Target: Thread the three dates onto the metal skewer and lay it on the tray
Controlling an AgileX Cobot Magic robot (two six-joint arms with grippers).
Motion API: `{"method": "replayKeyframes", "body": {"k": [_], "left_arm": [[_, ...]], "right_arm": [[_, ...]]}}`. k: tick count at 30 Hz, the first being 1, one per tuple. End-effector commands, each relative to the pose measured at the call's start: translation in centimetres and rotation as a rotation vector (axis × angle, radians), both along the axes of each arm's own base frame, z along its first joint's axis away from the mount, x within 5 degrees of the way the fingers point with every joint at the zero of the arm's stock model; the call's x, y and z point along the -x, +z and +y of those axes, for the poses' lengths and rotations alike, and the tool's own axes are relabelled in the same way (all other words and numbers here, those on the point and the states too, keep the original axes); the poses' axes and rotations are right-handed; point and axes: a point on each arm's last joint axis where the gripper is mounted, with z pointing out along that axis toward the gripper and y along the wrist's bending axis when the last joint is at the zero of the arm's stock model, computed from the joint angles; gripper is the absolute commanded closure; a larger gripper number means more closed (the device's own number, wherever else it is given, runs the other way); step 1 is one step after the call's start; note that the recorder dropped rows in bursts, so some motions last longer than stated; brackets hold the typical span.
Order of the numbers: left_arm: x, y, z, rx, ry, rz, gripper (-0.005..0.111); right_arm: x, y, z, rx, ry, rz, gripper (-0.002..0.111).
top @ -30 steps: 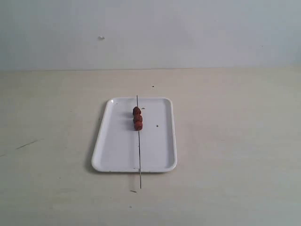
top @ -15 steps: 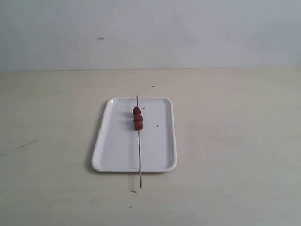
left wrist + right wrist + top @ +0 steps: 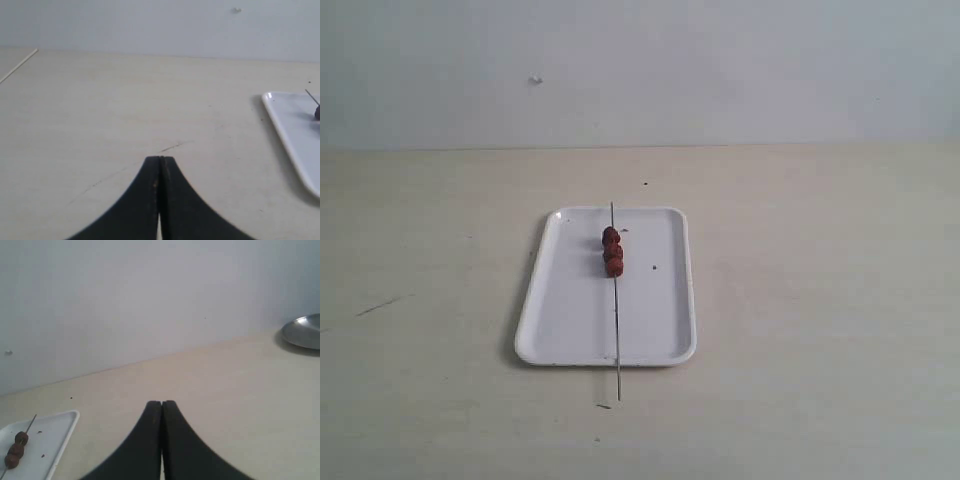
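The white tray (image 3: 575, 310) lies in the middle of the table. Across it lies the thin metal skewer (image 3: 617, 320), its near end poking past the tray's front rim. The three dates (image 3: 612, 251) sit threaded in a row on the skewer's far half. Neither arm shows in the exterior view. In the left wrist view my left gripper (image 3: 160, 159) is shut on nothing, well away from the tray (image 3: 290, 130). My right gripper (image 3: 161, 403) is shut and empty too, with the tray (image 3: 50, 437) and the dates (image 3: 15, 450) off to its side.
A silver metal dish (image 3: 303, 331) sits at the table's far edge in the right wrist view. A pale thin stick (image 3: 19, 65) lies on the table in the left wrist view. A white wall (image 3: 640, 70) backs the table.
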Motion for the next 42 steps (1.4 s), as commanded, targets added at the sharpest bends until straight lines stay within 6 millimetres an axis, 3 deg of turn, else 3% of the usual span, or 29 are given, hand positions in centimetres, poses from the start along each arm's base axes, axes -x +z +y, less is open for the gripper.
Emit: {"method": "replayKeyframes", "body": {"k": [1,42], "left_arm": [[0.32,0.31,0.13,0.006,0.024,-0.051,0.107],[0.46,0.39,0.17,0.005,0.032,-0.067,0.107]], "right_arm": [[0.04,0.02,0.02,0.012,0.003,-0.016,0.108],[0.04,0.02,0.02,0.012,0.003,-0.016,0.108]]}}
